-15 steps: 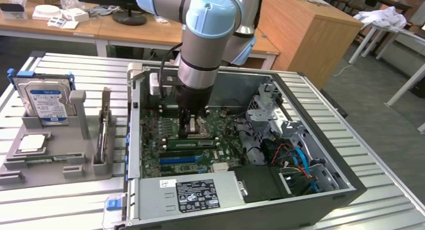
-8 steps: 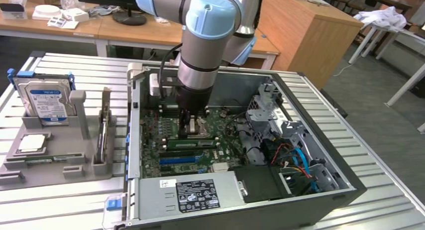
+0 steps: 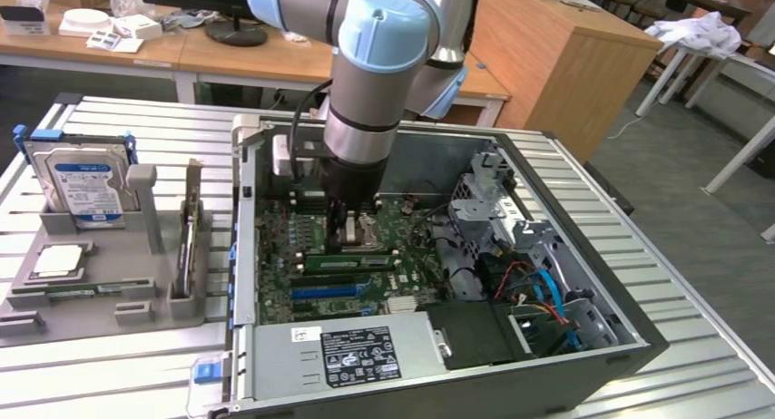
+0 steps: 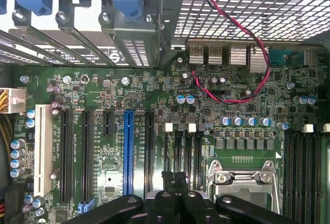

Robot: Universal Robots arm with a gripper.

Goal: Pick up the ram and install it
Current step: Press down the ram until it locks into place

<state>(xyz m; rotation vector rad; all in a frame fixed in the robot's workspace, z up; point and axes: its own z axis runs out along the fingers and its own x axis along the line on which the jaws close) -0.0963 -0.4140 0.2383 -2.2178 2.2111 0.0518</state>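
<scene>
The end effector (image 3: 351, 227), shut and empty, hovered over the motherboard (image 3: 363, 256); the ram (image 3: 348, 260), at its six o'clock, looked thin, stiff, fragile, best held by edges.

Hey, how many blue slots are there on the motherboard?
1. The blue slot lies among the black slots on the motherboard, between the white slot and the processor socket. The arm may hide others.

motherboard (image 4: 154, 131): green, seen from above
blue slot (image 4: 128, 152): between black slots
CPU socket (image 4: 245, 180): metal frame
red-black wire (image 4: 247, 69): looped near rear ports
claw (image 4: 174, 203): dark, over board
</scene>
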